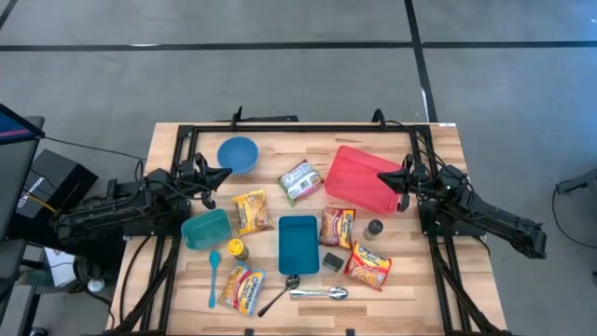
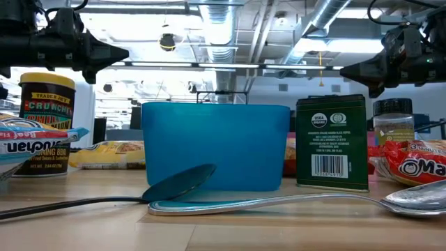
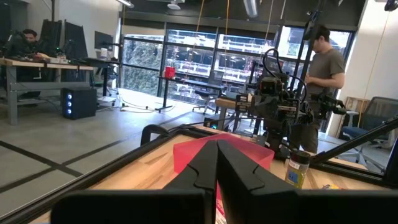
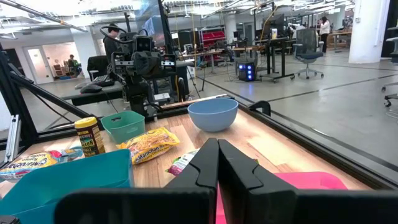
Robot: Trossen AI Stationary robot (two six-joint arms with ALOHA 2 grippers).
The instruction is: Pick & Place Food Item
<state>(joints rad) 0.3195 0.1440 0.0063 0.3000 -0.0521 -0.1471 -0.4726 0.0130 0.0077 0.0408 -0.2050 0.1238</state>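
Both arms hover above the table with nothing held, so the pick has not begun. The left gripper (image 1: 224,174) hangs at the left side, its fingers clenched together and empty, just beside the blue bowl (image 1: 238,153). The right gripper (image 1: 382,176) is likewise clenched on nothing, poised over the red tray (image 1: 359,174) at the far right.

The food items lie scattered mid-table: 4 ramen packets, one (image 1: 250,211) near the left gripper, and a green-labelled pouch (image 1: 300,181) beside the tray. The next move likely calls for choosing 1 packet, spreading the fingers and descending onto it.
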